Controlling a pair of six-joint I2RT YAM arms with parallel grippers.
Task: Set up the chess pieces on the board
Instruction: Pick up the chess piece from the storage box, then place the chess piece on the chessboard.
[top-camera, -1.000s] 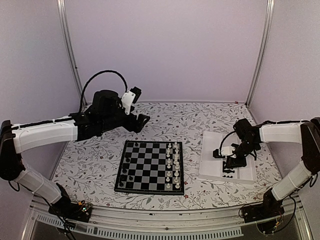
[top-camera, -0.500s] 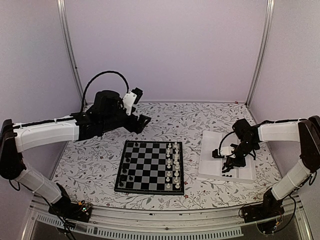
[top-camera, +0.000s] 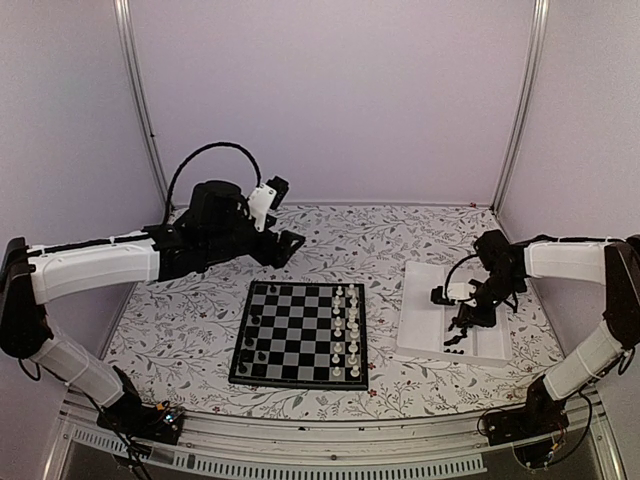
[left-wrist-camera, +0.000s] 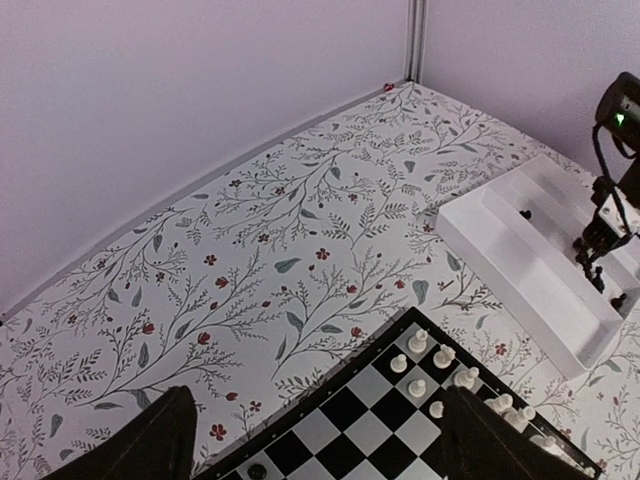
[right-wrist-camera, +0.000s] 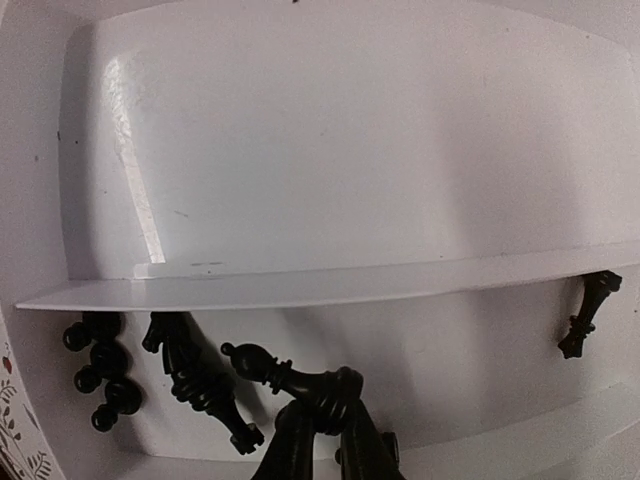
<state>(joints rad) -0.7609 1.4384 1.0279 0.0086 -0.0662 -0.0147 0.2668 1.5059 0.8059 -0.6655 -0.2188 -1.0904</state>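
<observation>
right gripper (right-wrist-camera: 322, 420), clenched on the base of one black chess piece (right-wrist-camera: 285, 376) low in the white tray (right-wrist-camera: 300, 150), looks mid-pick; next it should open again, still low over the tray.

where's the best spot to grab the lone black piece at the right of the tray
Take the lone black piece across its narrow middle, between the two wider ends, coming down from above. It seems to lie flat on the tray floor, apart from the other pieces, so both its long sides are free.
</observation>
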